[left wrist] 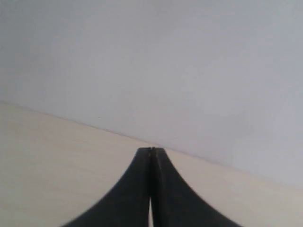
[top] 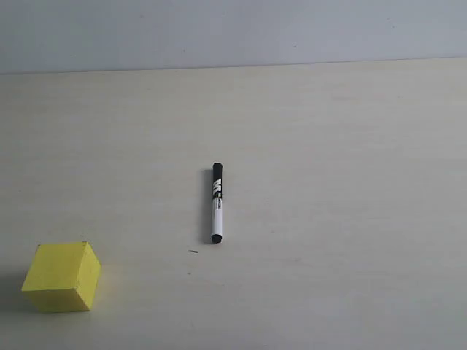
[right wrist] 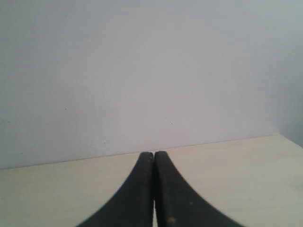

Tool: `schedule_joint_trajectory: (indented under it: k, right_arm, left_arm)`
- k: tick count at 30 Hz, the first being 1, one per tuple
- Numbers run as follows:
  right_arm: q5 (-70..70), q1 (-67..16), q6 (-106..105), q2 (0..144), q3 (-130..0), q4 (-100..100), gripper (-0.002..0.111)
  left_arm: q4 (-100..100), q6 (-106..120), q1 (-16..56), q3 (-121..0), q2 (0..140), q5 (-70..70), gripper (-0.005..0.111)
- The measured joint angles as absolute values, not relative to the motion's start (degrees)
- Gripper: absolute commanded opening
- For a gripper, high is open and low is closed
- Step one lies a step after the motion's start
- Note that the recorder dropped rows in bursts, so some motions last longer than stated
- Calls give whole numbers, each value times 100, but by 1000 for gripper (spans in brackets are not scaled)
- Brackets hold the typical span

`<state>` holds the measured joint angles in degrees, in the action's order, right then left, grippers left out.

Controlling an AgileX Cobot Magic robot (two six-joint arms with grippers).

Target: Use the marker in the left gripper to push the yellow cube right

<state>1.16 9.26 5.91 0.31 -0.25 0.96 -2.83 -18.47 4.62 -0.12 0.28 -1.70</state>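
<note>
- exterior view: one marker [top: 217, 203] lies flat near the middle of the pale worktop [top: 350, 182]. its length runs away from the camera, with a black part at each end and a white barrel with black print between.
- the marker lies free, touched by nothing.
- one yellow cube [top: 61, 276] sits on the worktop at the near left corner of that view, well apart from the marker and to its left. its top and two side faces show.
- one small dark speck [top: 193, 251] marks the worktop just beside the marker's near end.
- two end effectors are seen, one in each wrist view.
- left wrist view: the left end effector [left wrist: 151, 150] has two black fingers [left wrist: 130, 194] pressed together right up to the tips. it grips nothing and sits above bare worktop.
- right wrist view: the right end effector [right wrist: 154, 153] also has two black fingers pressed together with nothing between them, and points toward the far edge of the worktop.
- one plain grey-white wall [top: 233, 29] stands behind the worktop in all three views.
</note>
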Motion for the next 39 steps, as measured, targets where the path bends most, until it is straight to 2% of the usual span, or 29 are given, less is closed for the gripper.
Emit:
schedule_joint_trajectory:
  k: [4,10,12,14,17,19,24,28,31,33,36,39]
  right_arm:
    - [116,926,591,31,-25,59,0]
    - [116,926,591,31,-25,59,0]
    - [116,926,591,31,-25,59,0]
    - [116,926,591,31,-25,59,0]
    - [116,926,591,31,-25,59,0]
    - [116,926,591,31,-25,51,0]
    - [116,926,591,31,-25,51,0]
    - [116,926,591,31,-25,51,0]
    - [116,926,591,31,-25,51,0]
    - [116,926,591,31,-25,51,0]
    - [116,926,591,31,-25,51,0]
    - [116,926,591,31,-25,51,0]
  left_arm:
    - [-469,-3933,462,-12,28,94,0]
    - [-490,-4706,462,-29,28,1427,0]
    - [-226,-4889,462,-436,250,1466,0]
    - [801,-5104,462,-1342,904,1201,0]
    - [2870,-5461,596,-2781,2252,-200,0]
    - [3366,-4829,780,-3359,2899,-1191,0]
    - [3399,-2204,902,-4356,4121,-3355,0]
    - [2218,-1763,902,-4964,5381,-4816,0]
    - [860,-1663,918,-5294,6102,-5225,9]
    - [122,-1493,1029,-5373,6494,-5377,21]
    - [-670,-1308,1422,-5409,7033,-5376,38]
    - [-1019,-1285,1911,-5453,7445,-5168,46]
